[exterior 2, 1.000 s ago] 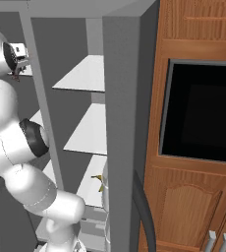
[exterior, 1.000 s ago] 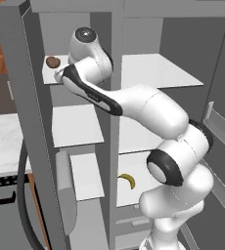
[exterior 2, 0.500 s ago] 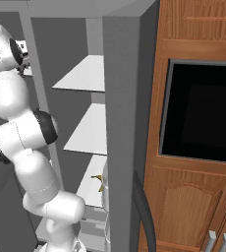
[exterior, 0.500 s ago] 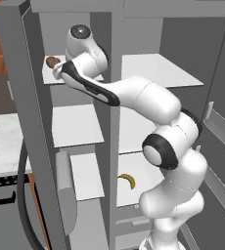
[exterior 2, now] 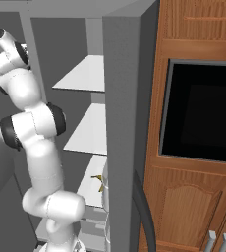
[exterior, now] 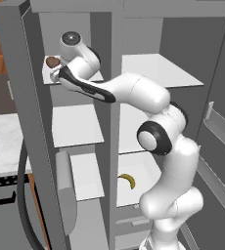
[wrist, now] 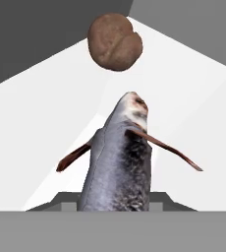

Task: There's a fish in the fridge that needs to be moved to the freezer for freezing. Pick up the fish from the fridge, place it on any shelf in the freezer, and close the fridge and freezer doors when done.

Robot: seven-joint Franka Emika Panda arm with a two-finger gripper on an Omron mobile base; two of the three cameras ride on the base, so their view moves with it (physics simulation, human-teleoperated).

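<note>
Grey fish [wrist: 119, 162], clamped in tool [wrist: 116, 205]

Everything I see is rendered flat and evenly lit, with no lamp to name. The shelf [wrist: 193, 113] in my hand view glows pale without glare. The fridge [exterior: 148, 73] walls shade from mid to dark grey. Edges look soft and a little blocky; no bending at the borders.
</note>
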